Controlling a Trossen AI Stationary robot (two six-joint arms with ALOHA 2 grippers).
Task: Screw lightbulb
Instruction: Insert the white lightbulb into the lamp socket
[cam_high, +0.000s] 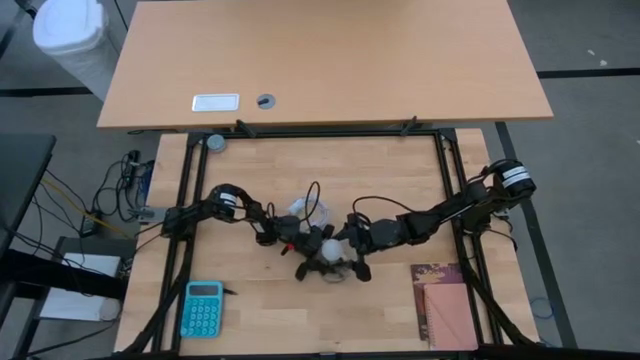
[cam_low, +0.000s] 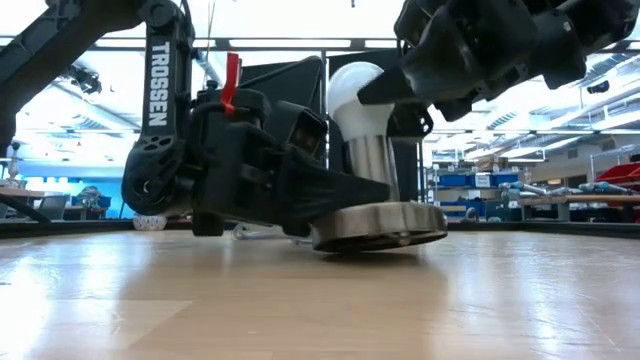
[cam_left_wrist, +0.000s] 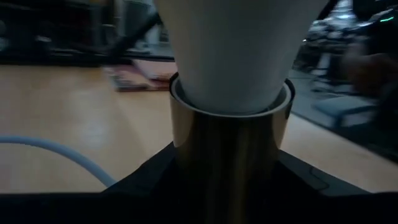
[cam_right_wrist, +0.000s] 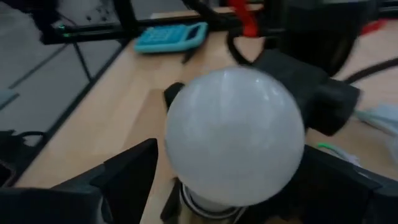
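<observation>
The lightbulb (cam_low: 357, 90) stands upright in the middle of the desk (cam_high: 300, 320), its white globe on top and its neck sunk into a shiny metal socket (cam_low: 372, 170) whose wide flat base (cam_low: 385, 228) sits slightly tilted on the wood. From above, the globe (cam_high: 329, 249) shows as a small white dot right between the 2 arms.

The left hand (cam_low: 300, 195) comes in low from the left side and is pinched on the socket, its dark fingers pressed against the metal collar just above the base; in the left wrist view the metal cylinder (cam_left_wrist: 227, 149) fills the middle, with the white cone of the bulb (cam_left_wrist: 233, 50) rising out of it. A pale cable (cam_left_wrist: 62, 152) lies curved on the desk beside it.

The right hand (cam_high: 345, 262) reaches in from the right and sits over the top of the globe. Its fingers (cam_right_wrist: 124, 171) are spread wide to either side of the bulb (cam_right_wrist: 235, 134), with gaps visible between them and the glass, so it is not gripping.

Farther off on the desk, a teal calculator (cam_high: 203, 308) lies near the front left corner and a reddish booklet (cam_high: 445, 305) near the front right. A bit of clear crumpled plastic (cam_high: 303, 211) lies just behind the bulb
</observation>
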